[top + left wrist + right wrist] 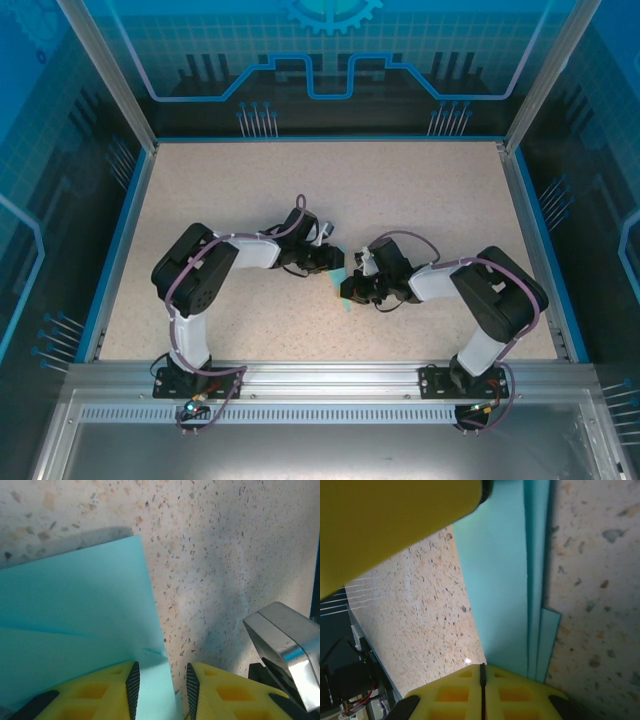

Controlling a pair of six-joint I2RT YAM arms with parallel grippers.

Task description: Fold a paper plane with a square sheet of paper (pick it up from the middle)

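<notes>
The cyan sheet of paper (344, 298) lies flat on the speckled table between the two grippers, mostly hidden under them in the top view. In the left wrist view the paper (75, 610) has a folded flap, and one edge runs between the yellow fingers of my left gripper (162, 690), which stands open just above it. In the right wrist view the paper (500, 580) shows several stacked folded layers. My right gripper (482, 672) is shut, its tips over the paper's near end. A yellow finger of the left gripper (385, 525) hangs close over the paper.
The two grippers, left (333, 262) and right (354, 288), nearly touch at mid-table. A shiny metal part of the right arm (287, 640) sits close beside the left fingers. The table (420, 190) is ringed by a blue rim and aluminium frame posts (105, 70).
</notes>
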